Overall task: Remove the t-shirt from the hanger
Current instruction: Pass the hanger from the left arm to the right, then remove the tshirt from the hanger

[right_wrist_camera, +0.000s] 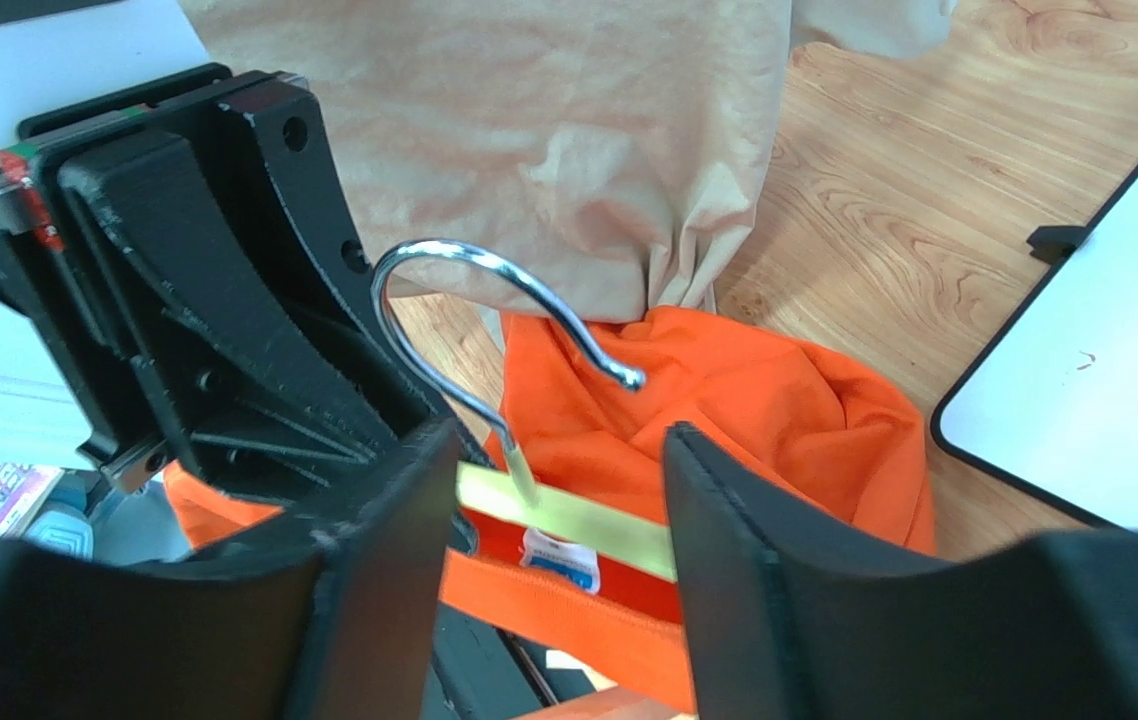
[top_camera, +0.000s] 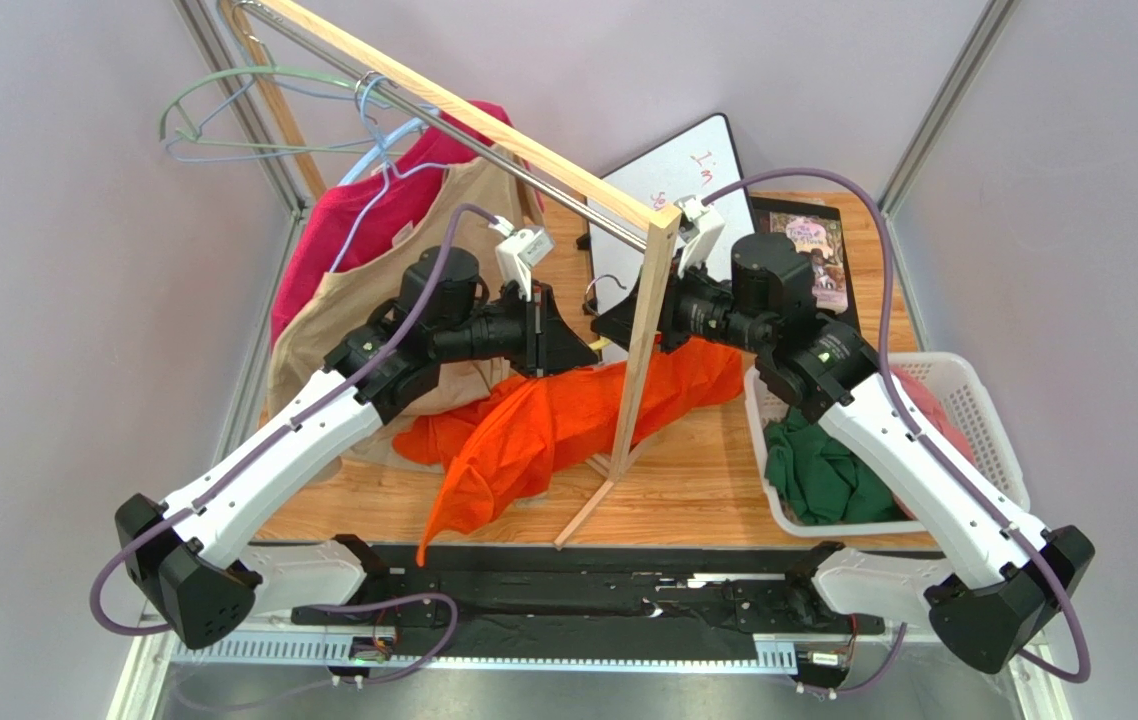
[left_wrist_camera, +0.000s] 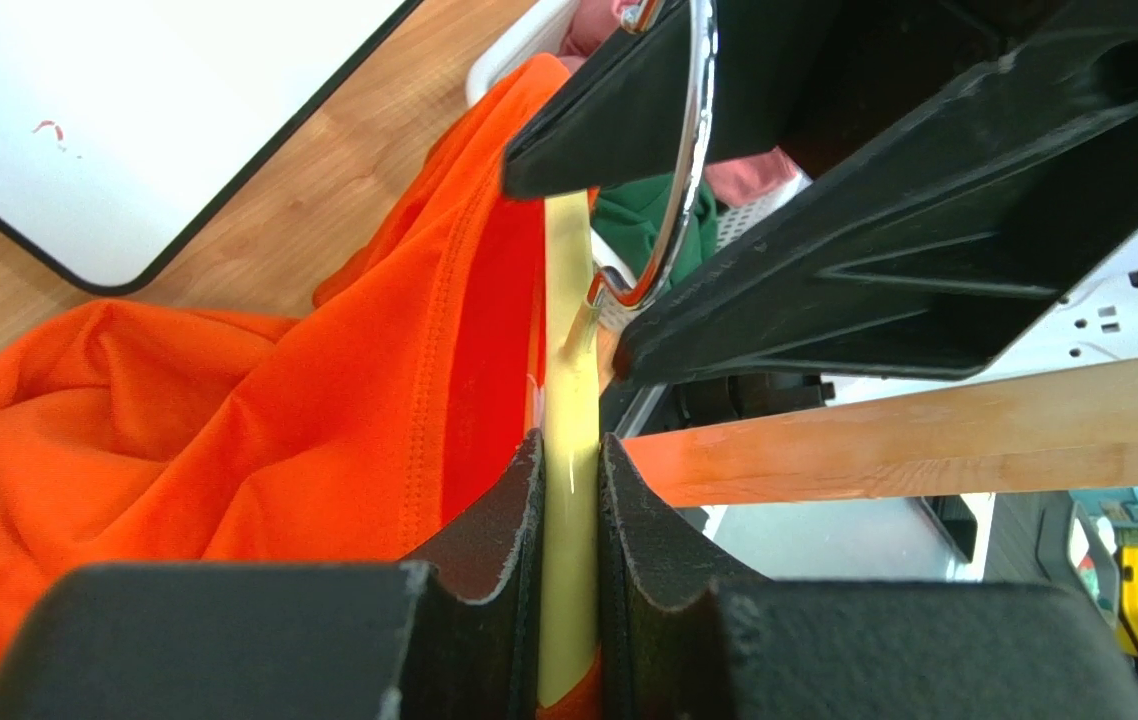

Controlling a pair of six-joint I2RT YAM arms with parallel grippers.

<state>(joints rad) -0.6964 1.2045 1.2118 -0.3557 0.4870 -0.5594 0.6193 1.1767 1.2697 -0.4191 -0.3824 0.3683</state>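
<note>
The orange t-shirt (top_camera: 560, 420) hangs above the wooden table, its collar still around a yellow-green hanger (left_wrist_camera: 569, 345) with a metal hook (right_wrist_camera: 493, 293). My left gripper (left_wrist_camera: 571, 458) is shut on the hanger's flat bar, just above the shirt's neck. In the top view it (top_camera: 572, 342) faces my right gripper (top_camera: 608, 323) at close range. My right gripper (right_wrist_camera: 560, 446) is open, its jaws standing either side of the hanger bar (right_wrist_camera: 568, 518) and below the hook without touching them. The shirt (right_wrist_camera: 741, 405) and its neck label show under the bar.
A wooden rack post (top_camera: 638, 360) stands right beside both grippers, with its rail (top_camera: 500, 128) overhead. A tan garment (top_camera: 320, 323) and a magenta one (top_camera: 335, 225) hang at the left. A whiteboard (top_camera: 680, 165) lies behind. A white basket (top_camera: 981, 393) of clothes is at the right.
</note>
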